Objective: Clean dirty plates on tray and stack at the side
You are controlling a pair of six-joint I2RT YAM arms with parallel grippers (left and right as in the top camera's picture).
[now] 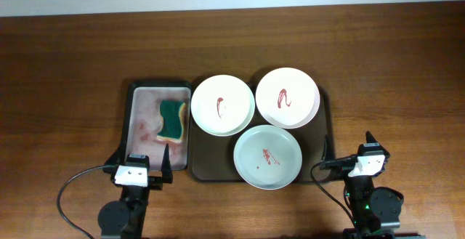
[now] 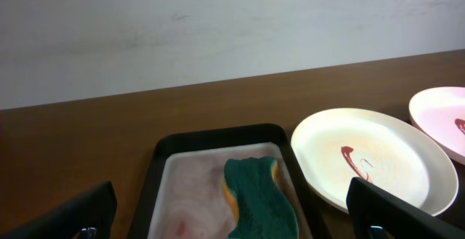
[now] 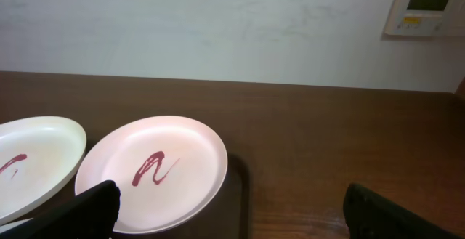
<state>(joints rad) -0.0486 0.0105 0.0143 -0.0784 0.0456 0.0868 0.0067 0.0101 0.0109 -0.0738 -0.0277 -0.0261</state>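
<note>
Three sauce-streaked plates [image 1: 223,105] sat on the tray [image 1: 211,159], nobody touching them!
The left hand [image 1: 143,152] gaped wide over the basin [image 1: 132,115] holding the sponge [image 1: 171,119]; the right hand [image 1: 347,141] stood spread open, empty, just beside the tray's right rim.

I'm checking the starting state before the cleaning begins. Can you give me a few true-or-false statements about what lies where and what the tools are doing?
1. The left white plate, the right white plate and the greenish plate each carry red sauce. True.
2. The sponge lies on the tray among the plates. False: it lies in the black basin to the left of the tray.
3. The left tool and the right tool stand open and hold nothing. True.
4. One plate sits on the bare tabletop. False: all three are on the tray.
</note>
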